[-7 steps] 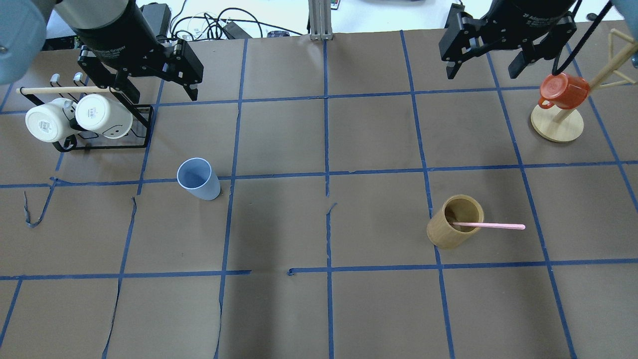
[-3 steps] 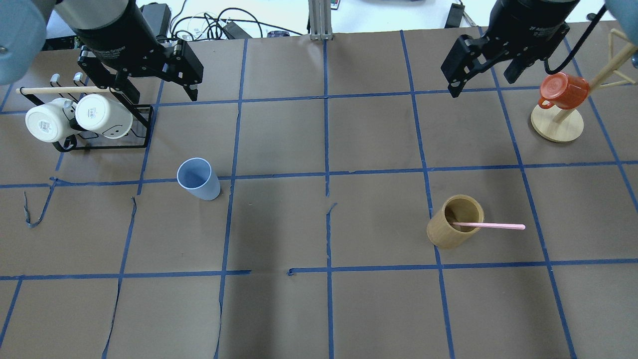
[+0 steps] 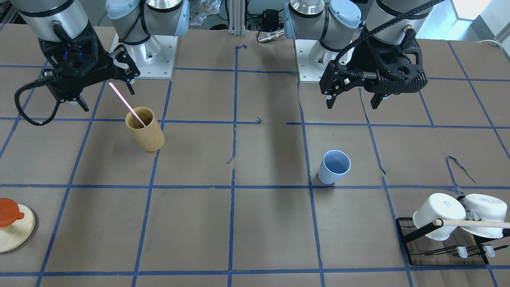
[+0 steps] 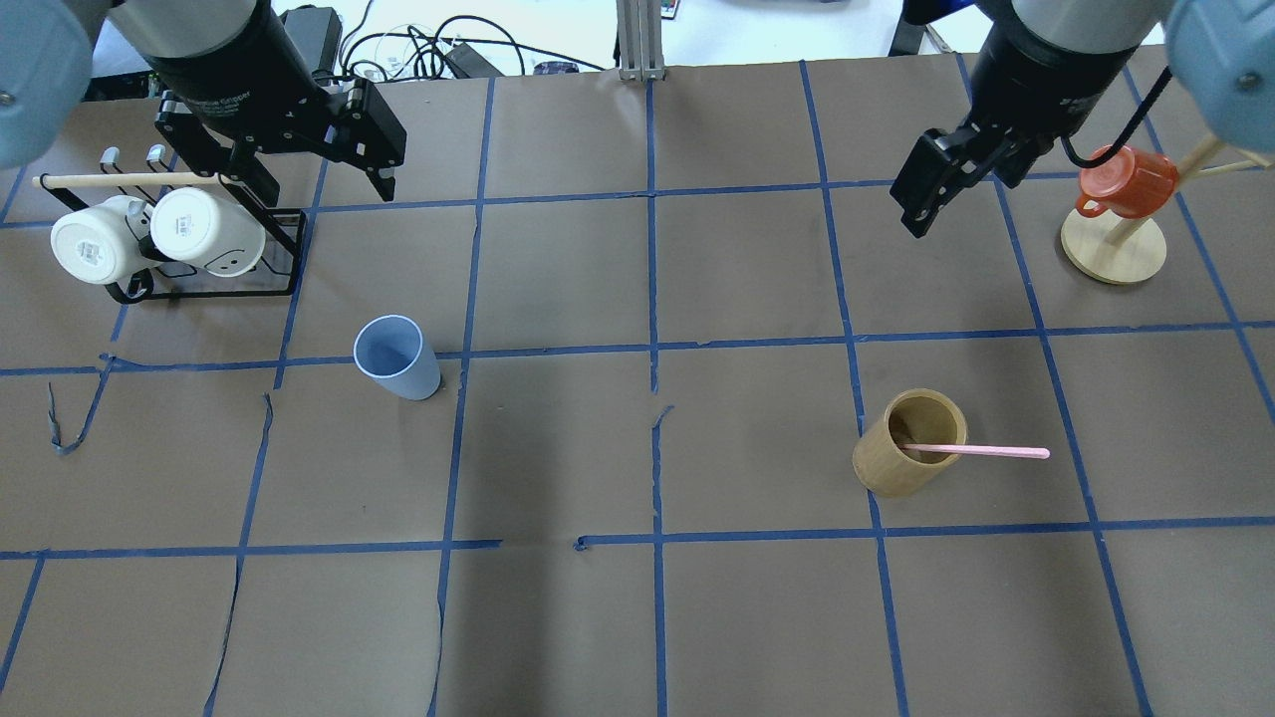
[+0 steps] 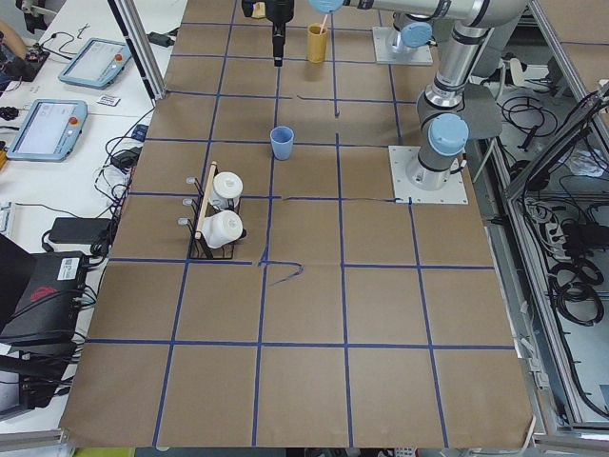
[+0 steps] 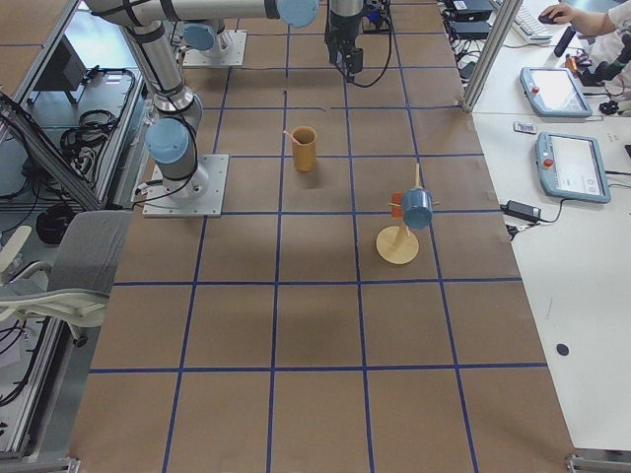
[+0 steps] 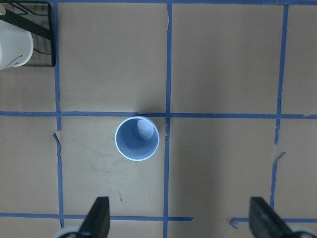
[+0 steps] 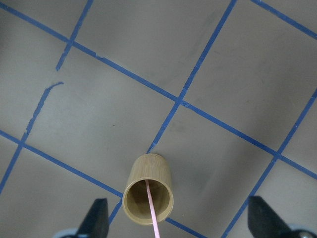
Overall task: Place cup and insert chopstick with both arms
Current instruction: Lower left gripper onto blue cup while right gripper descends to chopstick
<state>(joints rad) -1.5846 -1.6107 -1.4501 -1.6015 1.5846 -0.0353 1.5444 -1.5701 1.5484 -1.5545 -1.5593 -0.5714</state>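
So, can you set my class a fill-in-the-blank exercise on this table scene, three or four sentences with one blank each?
The pink chopstick leans in the bamboo cup, while the blue cup holds ____.
The black rack holds ____ white mugs.
The red mug hangs on a ____ mug tree.
The left gripper and right gripper are both ____.
Missing words: nothing; two; wooden; open.
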